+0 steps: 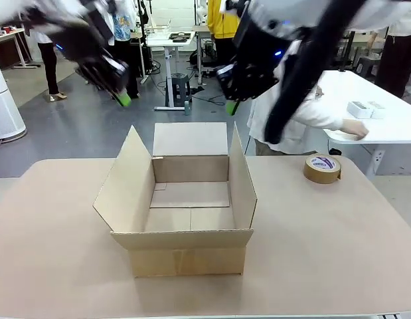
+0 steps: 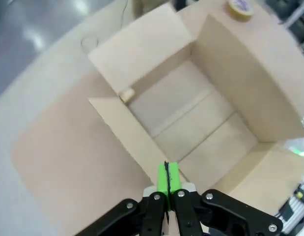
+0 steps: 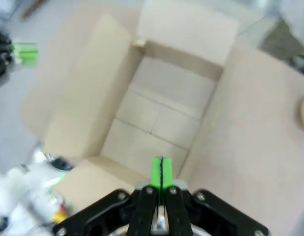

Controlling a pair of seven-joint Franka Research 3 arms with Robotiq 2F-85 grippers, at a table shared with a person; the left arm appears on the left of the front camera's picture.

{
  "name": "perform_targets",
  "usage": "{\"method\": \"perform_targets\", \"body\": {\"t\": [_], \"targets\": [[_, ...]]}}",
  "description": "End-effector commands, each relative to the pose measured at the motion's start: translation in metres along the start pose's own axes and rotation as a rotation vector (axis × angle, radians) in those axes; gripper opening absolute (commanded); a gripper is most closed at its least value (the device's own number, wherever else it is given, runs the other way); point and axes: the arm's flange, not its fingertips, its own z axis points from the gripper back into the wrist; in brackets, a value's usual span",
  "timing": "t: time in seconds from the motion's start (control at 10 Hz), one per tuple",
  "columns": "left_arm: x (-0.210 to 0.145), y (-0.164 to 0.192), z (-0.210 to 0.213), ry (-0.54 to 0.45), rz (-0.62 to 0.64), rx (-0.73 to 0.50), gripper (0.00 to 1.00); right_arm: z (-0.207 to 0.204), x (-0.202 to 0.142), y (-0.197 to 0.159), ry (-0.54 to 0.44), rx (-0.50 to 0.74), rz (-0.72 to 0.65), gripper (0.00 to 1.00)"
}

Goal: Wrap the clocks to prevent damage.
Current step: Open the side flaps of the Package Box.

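The left claw (image 2: 167, 178) and right claw (image 3: 161, 172) were both clenched on nothing, above an open brown cardboard box (image 1: 182, 199); a brown tape roll (image 1: 322, 168) lay right of the right claw.

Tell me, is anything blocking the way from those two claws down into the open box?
Nothing visible does. The cardboard box has its flaps spread open and a bare floor. The left gripper and right gripper hang above it, both shut and empty. The tape roll lies off to one side.
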Motion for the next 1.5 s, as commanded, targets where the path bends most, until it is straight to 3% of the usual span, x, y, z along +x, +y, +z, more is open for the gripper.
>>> {"method": "perform_targets", "body": {"t": [0.0,0.2,0.3,0.4,0.7,0.9,1.4], "targets": [[0.013,-0.002,-0.035,0.174,0.165,0.126,0.0,-0.023,0.018,-0.006,0.067,-0.072,-0.212,0.0],[0.007,0.0,-0.052,0.231,0.178,0.178,0.0,-0.036,0.017,-0.016,0.112,-0.13,-0.288,0.0],[0.005,0.0,-0.051,0.23,0.136,0.153,0.0,-0.037,0.014,-0.014,0.084,-0.027,-0.191,0.0],[-0.003,0.002,-0.068,0.194,0.161,0.196,0.0,-0.046,0.016,-0.022,0.092,-0.107,-0.249,0.0],[-0.003,0.003,-0.068,0.222,0.159,0.171,0.0,-0.046,0.015,-0.021,0.096,-0.097,-0.249,0.01],[0.001,-0.01,-0.105,0.337,0.319,0.219,0.0,-0.09,0.018,-0.023,0.207,-0.175,-0.403,0.01],[0.003,0.002,-0.135,0.421,0.447,0.265,0.0,-0.121,0.016,-0.038,0.281,-0.191,-0.44,0.01]]}}
